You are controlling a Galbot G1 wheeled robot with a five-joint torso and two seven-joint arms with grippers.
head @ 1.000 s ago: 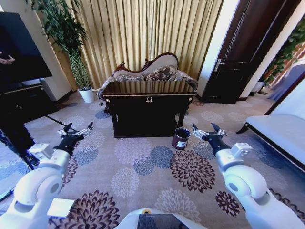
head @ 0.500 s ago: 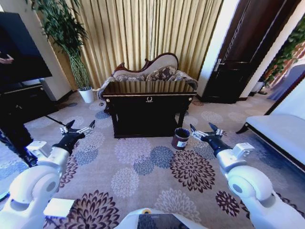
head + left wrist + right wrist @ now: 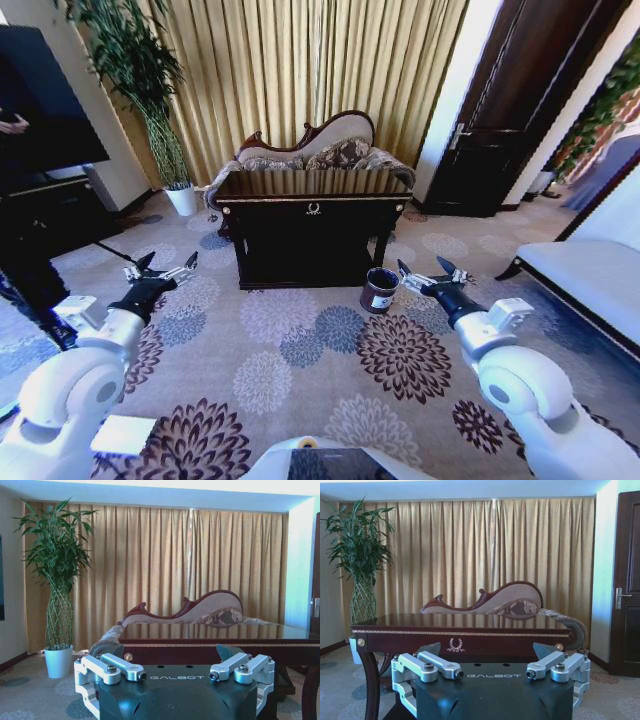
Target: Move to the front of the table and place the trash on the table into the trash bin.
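The dark glossy table (image 3: 313, 190) stands ahead across the patterned carpet, with its gold emblem facing me. It also shows in the left wrist view (image 3: 225, 632) and in the right wrist view (image 3: 460, 622). The small dark brown trash bin (image 3: 380, 290) sits on the floor by the table's front right leg. I cannot make out the trash on the tabletop from here. My left gripper (image 3: 165, 268) (image 3: 167, 652) hovers open and empty over the carpet to the left of the table. My right gripper (image 3: 422, 274) (image 3: 486, 650) hovers open and empty just right of the bin.
A patterned sofa (image 3: 320, 148) stands behind the table before gold curtains. A bamboo plant in a white pot (image 3: 182, 198) and a dark TV stand (image 3: 50, 205) are at the left. A dark door (image 3: 500, 120) and a white bench (image 3: 590, 280) are at the right.
Both arms have shifted only slightly, with the grippers staying open. The table and the bin keep their places in the head view.
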